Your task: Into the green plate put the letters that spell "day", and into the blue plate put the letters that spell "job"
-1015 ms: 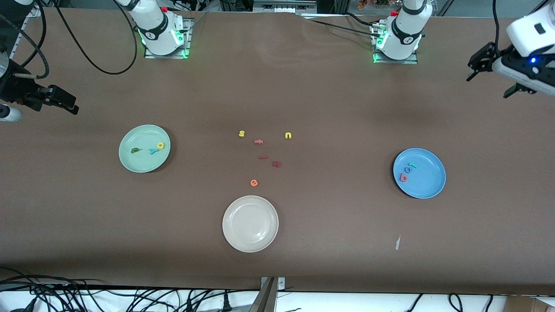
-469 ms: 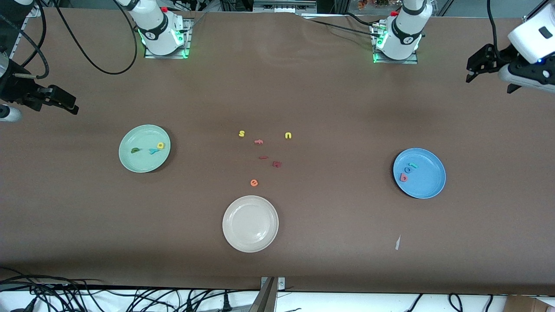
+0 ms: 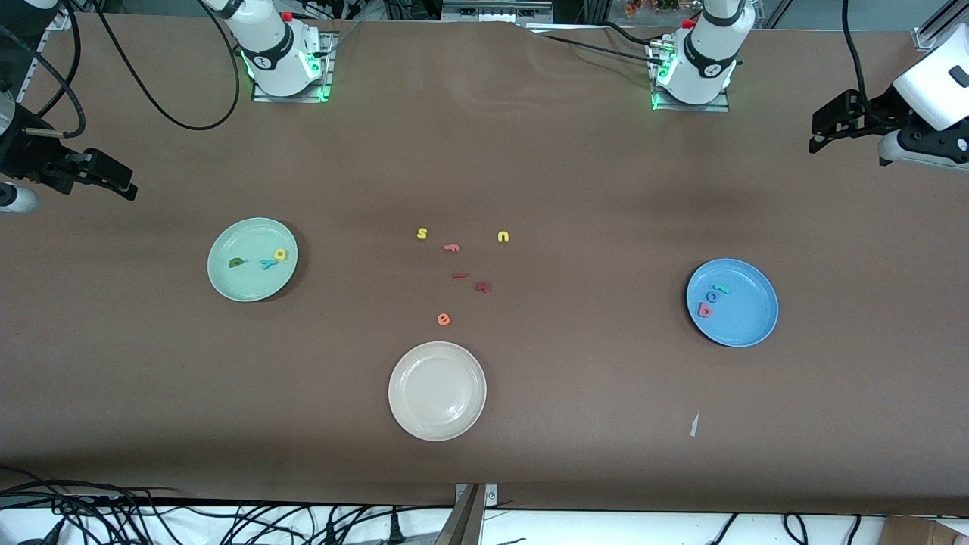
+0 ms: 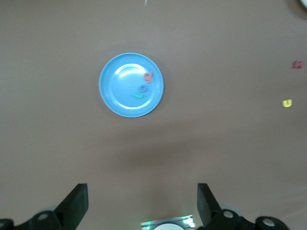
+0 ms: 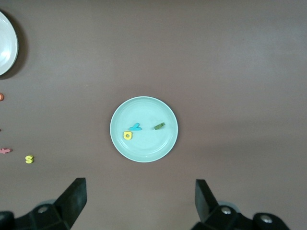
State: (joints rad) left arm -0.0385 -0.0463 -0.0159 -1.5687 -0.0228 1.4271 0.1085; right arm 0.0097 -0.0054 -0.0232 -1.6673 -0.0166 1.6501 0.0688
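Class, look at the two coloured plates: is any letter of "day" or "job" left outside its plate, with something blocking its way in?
No. The d, a and y lie in the green plate; the j, o and b lie in the blue plate. Nothing visible blocks anything.

white arms point(image 3: 272, 45) (black grippers point(image 3: 825, 125))

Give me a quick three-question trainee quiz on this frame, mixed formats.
1. True or false: the cream-white plate holds a letter.
2. How many letters lie in the blue plate?
3. The yellow a lies: A) in the green plate, B) on the table, C) in the right gripper.

Key: 1 false, it holds nothing. 2 three. 3 A. Both the right gripper and left gripper hang with jaws open, holding nothing.
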